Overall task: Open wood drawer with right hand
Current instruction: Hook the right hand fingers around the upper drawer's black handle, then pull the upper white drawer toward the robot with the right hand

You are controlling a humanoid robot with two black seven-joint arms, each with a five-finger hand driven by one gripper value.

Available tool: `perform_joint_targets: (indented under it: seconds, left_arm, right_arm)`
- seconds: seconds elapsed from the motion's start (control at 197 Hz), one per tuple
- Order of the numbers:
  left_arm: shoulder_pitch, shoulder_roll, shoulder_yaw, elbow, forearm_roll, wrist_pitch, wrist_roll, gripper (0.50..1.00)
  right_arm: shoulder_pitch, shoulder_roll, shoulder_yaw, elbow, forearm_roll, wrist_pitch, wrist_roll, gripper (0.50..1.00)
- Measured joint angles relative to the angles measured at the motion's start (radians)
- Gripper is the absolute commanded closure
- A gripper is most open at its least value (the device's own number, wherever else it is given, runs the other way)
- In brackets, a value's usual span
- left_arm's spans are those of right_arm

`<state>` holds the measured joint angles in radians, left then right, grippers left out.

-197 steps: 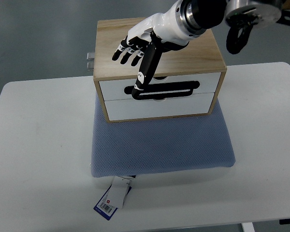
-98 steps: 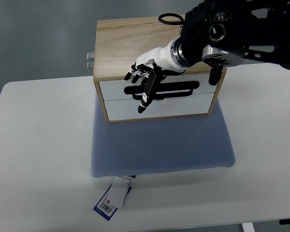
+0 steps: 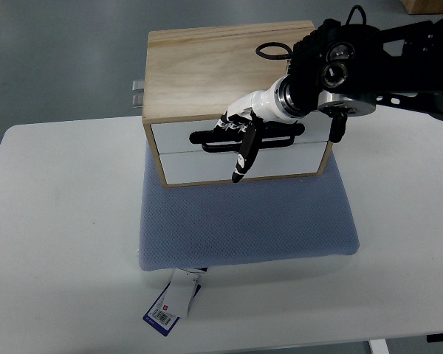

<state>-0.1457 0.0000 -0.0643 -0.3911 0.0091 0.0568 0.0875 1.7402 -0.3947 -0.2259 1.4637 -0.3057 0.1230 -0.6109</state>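
A wooden box (image 3: pixel 229 66) with two white drawer fronts stands on a blue mat (image 3: pixel 244 221). The upper drawer (image 3: pixel 173 136) has a long black handle slot (image 3: pixel 284 137) and looks closed. My right hand (image 3: pixel 238 134) reaches in from the right and sits against that drawer front. Its black fingers (image 3: pixel 232 124) are mostly open at the left-middle part of the slot, and the black thumb (image 3: pixel 241 158) points straight down over the lower drawer (image 3: pixel 288 162). The left arm is out of view.
The mat lies on a white table (image 3: pixel 59 221). A barcode tag (image 3: pixel 173 302) hangs from the mat's front edge. A small metal bracket (image 3: pixel 137 92) sticks out behind the box's left side. The black forearm (image 3: pixel 369 59) hangs over the box's right corner.
The right hand has come down from the box top to the upper drawer front, and its fingers are still open, now at the handle slot.
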Motion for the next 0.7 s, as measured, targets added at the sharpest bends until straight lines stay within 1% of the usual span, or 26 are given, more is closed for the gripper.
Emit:
perform_joint_targets:
  seconds: [0.163, 0.239, 0.356, 0.407, 0.539, 0.702]
  left_arm:
    - [0.000, 0.000, 0.000, 0.000, 0.000, 0.000, 0.000, 0.500]
    - [0.000, 0.000, 0.000, 0.001, 0.000, 0.000, 0.000, 0.500]
    - [0.000, 0.000, 0.000, 0.001, -0.001, 0.000, 0.000, 0.500]
    - [0.000, 0.000, 0.000, 0.002, -0.001, 0.000, 0.000, 0.500]
    - [0.000, 0.000, 0.000, 0.002, -0.002, 0.000, 0.000, 0.500]
    - [0.000, 0.000, -0.001, 0.002, -0.002, 0.000, 0.000, 0.500]
  right_arm:
    - [-0.020, -0.002, -0.006, -0.010, -0.023, 0.029, 0.000, 0.556]
    - [-0.022, -0.008, -0.006, -0.011, -0.023, 0.060, 0.000, 0.558]
    - [-0.014, -0.028, 0.000, -0.010, -0.012, 0.154, 0.000, 0.558]
    - [-0.012, -0.035, 0.001, -0.008, -0.010, 0.182, 0.000, 0.558]
    - [0.010, -0.069, 0.008, 0.022, -0.005, 0.288, 0.000, 0.560]
    - [0.027, -0.110, 0.009, 0.080, 0.035, 0.360, 0.000, 0.560]
